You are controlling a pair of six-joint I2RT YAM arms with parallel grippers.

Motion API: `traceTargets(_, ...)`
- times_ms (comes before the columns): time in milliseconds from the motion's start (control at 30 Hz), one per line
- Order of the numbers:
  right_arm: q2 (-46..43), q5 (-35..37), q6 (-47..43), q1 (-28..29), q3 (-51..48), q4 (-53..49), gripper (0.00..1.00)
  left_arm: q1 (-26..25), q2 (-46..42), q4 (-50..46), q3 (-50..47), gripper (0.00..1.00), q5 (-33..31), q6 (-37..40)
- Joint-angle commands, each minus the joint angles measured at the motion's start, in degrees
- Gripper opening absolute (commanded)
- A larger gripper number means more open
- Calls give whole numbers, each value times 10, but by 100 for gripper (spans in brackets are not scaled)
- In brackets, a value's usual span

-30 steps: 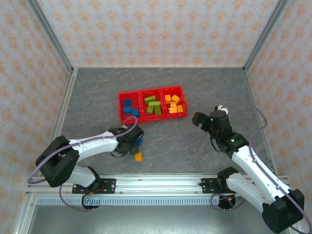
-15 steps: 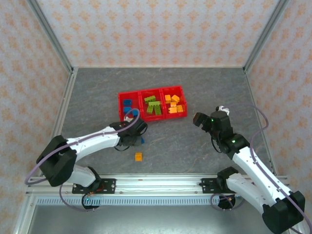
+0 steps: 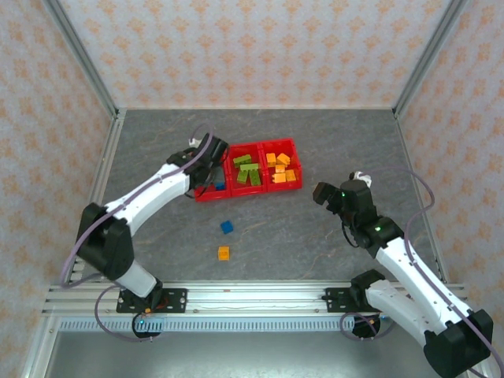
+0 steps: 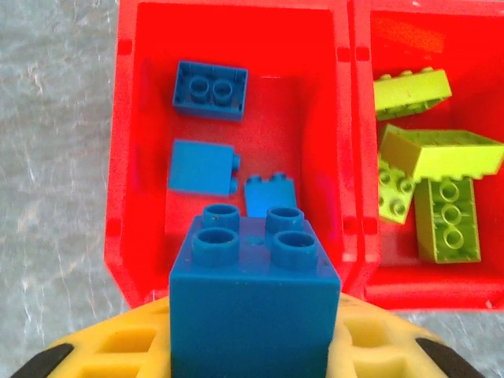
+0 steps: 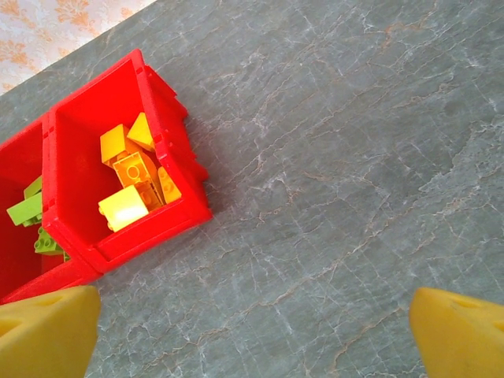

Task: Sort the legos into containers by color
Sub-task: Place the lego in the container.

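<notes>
My left gripper (image 3: 206, 157) hangs over the left compartment of the red tray (image 3: 246, 196), shut on a blue lego (image 4: 252, 307) between its yellow fingers (image 4: 110, 354). Below it, three blue legos (image 4: 209, 89) lie in that compartment (image 4: 126, 157). Lime green legos (image 3: 247, 170) fill the middle compartment and orange-yellow legos (image 3: 280, 168) the right one. One loose blue lego (image 3: 227, 227) and one orange lego (image 3: 224, 253) lie on the table in front of the tray. My right gripper (image 3: 319, 191) stands open to the right of the tray, nothing between its fingers (image 5: 47, 331).
Patterned walls with metal posts (image 3: 106, 169) enclose the grey table on three sides. A metal rail (image 3: 252, 295) carrying both arm bases runs along the near edge. Bare tabletop (image 5: 331, 197) lies under the right gripper.
My left arm has lifted from the table near the loose bricks and swung back over the tray's left compartment with a blue lego. The right arm has not moved.
</notes>
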Motion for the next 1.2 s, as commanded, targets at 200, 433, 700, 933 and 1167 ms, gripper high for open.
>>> traceTargets(200, -16, 31, -20, -3, 9, -23, 100, 40, 139, -16, 113, 28, -30, 68)
traceTargets(433, -19, 49, -37, -3, 23, -44, 100, 63, 203, -1, 159, 35, -2, 81)
traceTargets(700, -21, 46, -38, -3, 19, -39, 100, 69, 193, 4, 155, 70, 31, 85)
traceTargets(933, -14, 42, -38, -3, 19, -35, 100, 68, 108, 17, 116, 88, 39, 86)
traceTargets(1167, -8, 36, -33, -3, 15, -28, 100, 47, 24, -1, 55, 99, 39, 71)
